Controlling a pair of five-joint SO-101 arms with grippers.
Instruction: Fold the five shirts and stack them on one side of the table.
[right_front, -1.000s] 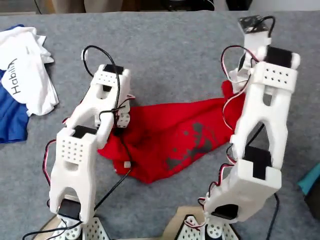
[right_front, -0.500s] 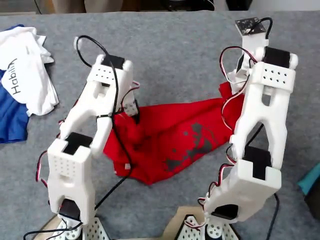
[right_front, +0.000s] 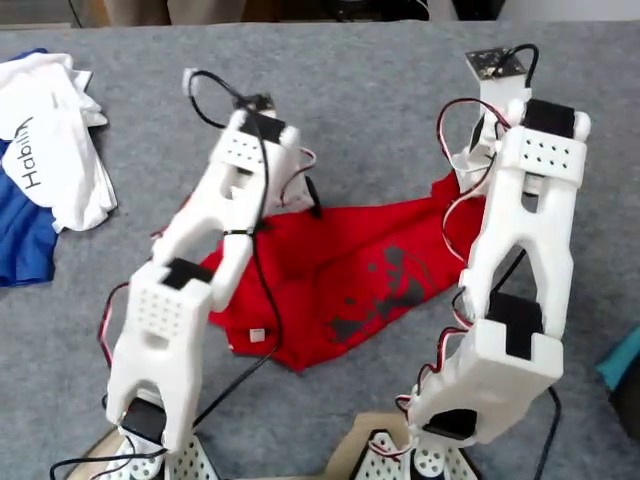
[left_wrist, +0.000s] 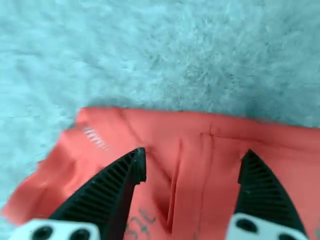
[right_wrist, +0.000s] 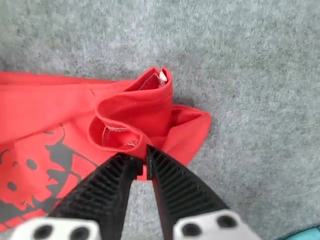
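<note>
Swung out over the crumpled red printed shirt (right_front: 350, 265) on grey felt table (right_front: 380, 100): left gripper (left_wrist: 195, 155), spread wide, empty; right gripper (right_wrist: 146, 154) pinched on bunched corner. Best lowered squarely onto hem before closing.

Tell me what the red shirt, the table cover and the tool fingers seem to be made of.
Red shirt: soft matte knit, likely cotton; it creases and folds limply, with stitched hems.
Table cover: grey felt or short-pile carpet; fuzzy, mottled surface.
Right tool fingers: black hard plastic, probably printed; fine ribbed ridges, dull sheen.
</note>
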